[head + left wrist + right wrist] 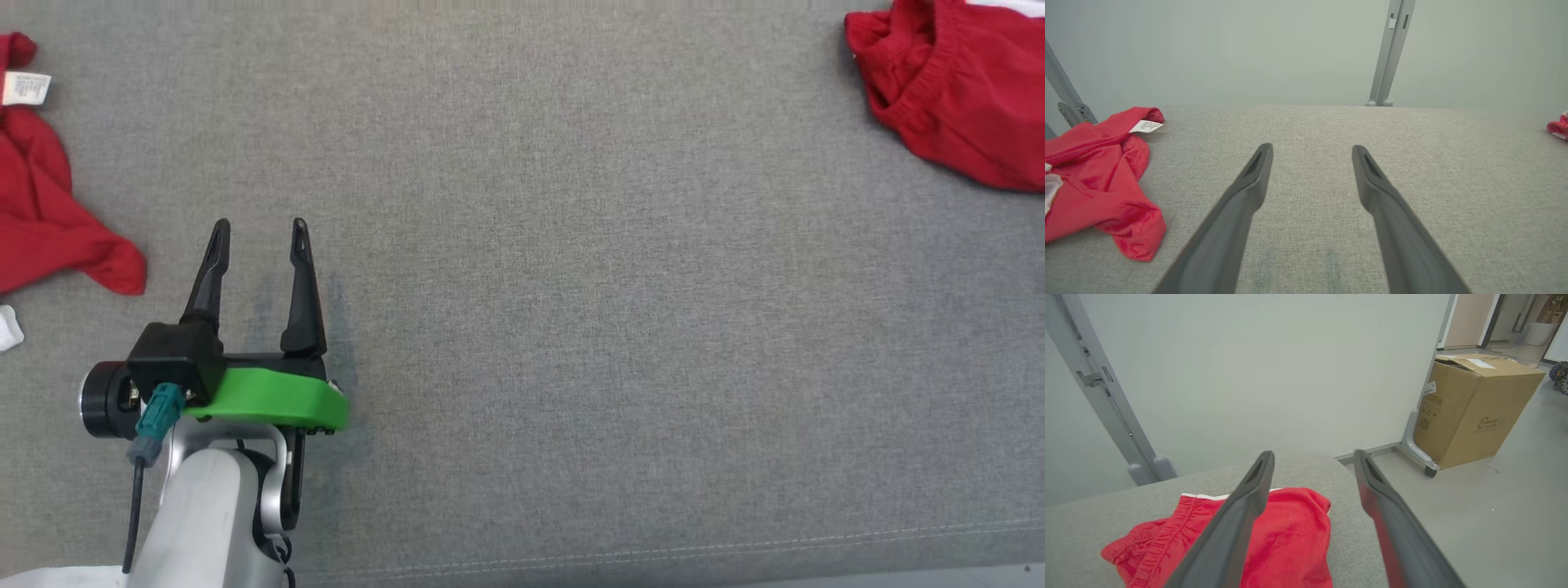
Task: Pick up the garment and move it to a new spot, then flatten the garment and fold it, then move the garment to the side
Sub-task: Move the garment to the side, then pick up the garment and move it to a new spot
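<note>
Left to right, all places given from my left claw (260,222).

(a) Garment (41,212): red, crumpled, lying on the grey table (571,327) to the left of the left claw and apart from it. Its white label (26,88) faces up at the far end. A small white part of the garment shows at its near side.

(b) Left claw: low over bare table, fingers spread wide with nothing between them, pointing away from me.

(c) Shorts (955,90): red with an elastic waistband, bunched at the table's corner, far to the right of the left claw and beyond it.

(d) Right claw (1313,452): seen in its own wrist view above the shorts, fingers wide apart and empty.

(e) Box (1474,408): brown cardboard, on the floor past the table's end, further right again.
</note>
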Controlling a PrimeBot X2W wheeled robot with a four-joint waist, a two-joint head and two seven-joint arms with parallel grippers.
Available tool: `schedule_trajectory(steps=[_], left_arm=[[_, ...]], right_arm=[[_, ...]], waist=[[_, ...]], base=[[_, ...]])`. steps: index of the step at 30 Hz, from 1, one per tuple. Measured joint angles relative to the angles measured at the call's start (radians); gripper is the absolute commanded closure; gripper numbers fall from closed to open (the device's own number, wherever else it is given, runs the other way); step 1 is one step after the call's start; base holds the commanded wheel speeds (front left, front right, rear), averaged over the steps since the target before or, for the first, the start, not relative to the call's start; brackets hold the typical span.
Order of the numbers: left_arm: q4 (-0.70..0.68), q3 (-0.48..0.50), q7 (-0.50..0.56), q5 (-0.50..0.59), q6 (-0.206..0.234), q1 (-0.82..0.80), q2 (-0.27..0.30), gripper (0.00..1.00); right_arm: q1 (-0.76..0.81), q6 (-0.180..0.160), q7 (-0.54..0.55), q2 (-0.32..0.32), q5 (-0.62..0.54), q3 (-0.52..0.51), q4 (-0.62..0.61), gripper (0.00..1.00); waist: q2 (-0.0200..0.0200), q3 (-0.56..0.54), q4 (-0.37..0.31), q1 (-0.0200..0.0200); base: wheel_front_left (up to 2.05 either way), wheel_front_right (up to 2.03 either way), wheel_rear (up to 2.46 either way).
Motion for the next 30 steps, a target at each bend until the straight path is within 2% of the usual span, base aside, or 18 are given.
schedule_trajectory(steps=[5, 9, 16, 22, 30], left_arm=[[0.024, 0.041, -0.008, -0.003, 0.0, 0.021, 0.021, 0.0], [0.046, 0.069, -0.009, -0.03, 0.0, 0.058, 0.035, 0.0], [0.106, 0.091, -0.014, -0.044, -0.009, 0.117, 0.039, 0.0], [0.134, 0.1, -0.017, -0.066, -0.018, 0.156, 0.04, 0.0], [0.146, 0.115, -0.018, -0.063, -0.027, 0.205, 0.072, 0.0]], right_arm=[[0.052, -0.002, 0.0, 0.036, -0.102, -0.019, -0.132, 0.0], [0.149, -0.009, 0.0, 0.12, -0.142, -0.007, -0.194, 0.0], [0.332, -0.009, 0.003, 0.229, -0.245, 0.066, -0.253, 0.0], [0.475, -0.016, 0.003, 0.322, -0.251, 0.053, -0.285, 0.0], [0.542, -0.018, 0.003, 0.358, -0.331, 0.033, -0.351, 0.0]], waist=[[0.0, -0.065, -0.006, 0.0], [0.0, -0.119, -0.008, 0.0], [-0.0001, -0.213, -0.006, 0.0], [-0.0001, -0.291, 0.008, 0.0], [0.0, -0.35, 0.042, 0.0]], base=[[0.0, 0.0, 0.0], [0.0, 0.0, 0.0], [0.0, 0.0, 0.0], [0.0, 0.0, 0.0], [0.0, 0.0, 0.0]])
